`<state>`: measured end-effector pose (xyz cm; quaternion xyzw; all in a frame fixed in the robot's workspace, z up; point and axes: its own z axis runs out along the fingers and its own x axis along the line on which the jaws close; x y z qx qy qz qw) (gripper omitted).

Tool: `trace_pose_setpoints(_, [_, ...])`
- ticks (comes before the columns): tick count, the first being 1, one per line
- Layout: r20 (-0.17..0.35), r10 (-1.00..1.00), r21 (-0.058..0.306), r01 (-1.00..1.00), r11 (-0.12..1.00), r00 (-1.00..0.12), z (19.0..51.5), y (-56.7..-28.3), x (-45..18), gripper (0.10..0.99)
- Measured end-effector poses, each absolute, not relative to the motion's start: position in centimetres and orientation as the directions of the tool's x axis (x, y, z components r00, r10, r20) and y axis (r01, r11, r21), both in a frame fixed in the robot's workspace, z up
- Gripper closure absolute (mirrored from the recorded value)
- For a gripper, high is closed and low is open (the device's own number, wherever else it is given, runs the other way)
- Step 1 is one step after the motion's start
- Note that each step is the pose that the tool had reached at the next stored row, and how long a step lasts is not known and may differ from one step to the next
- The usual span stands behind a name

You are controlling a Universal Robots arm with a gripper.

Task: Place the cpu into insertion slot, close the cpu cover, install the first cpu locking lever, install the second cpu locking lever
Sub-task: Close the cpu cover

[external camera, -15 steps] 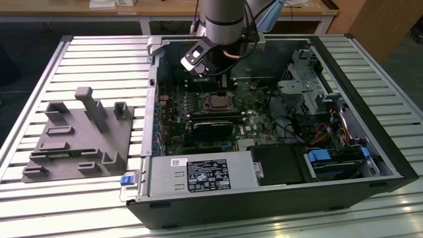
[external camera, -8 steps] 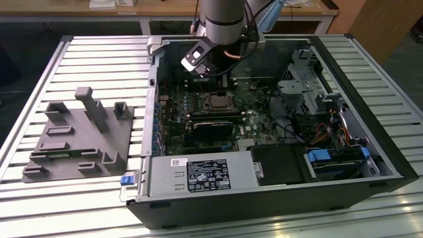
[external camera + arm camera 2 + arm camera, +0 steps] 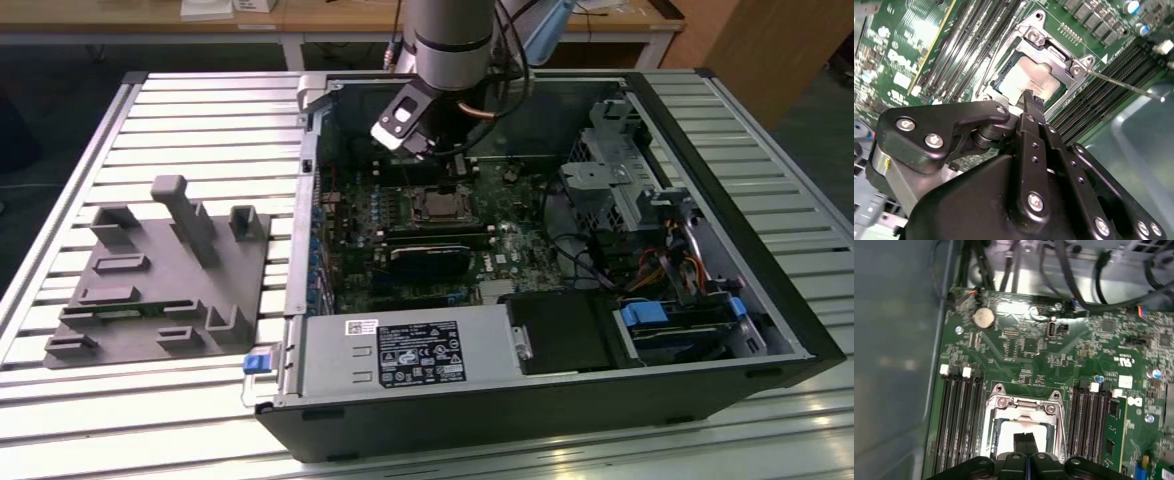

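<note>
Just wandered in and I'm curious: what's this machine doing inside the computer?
A robot arm is working inside an open computer case. Its shut gripper is poised at the cpu, which already sits in the insertion slot. The silver cpu cover looks lowered around it, while one thin locking lever sticks out sideways.

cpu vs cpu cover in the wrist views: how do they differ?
The cpu is a solid, matte pale-grey square; the cpu cover is a shiny silver frame with a square window. The cpu shows inside that window; the cpu cover rings it. Shared: both are square, metal and lie flat on the green board.
</note>
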<state>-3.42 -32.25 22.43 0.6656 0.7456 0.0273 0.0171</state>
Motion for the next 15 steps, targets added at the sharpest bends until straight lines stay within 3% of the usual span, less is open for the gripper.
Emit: trace_pose_setpoints(15, [-0.014,0.946,0.057,0.944,0.324,-0.324,22.43,-32.25,-3.42,0.980])
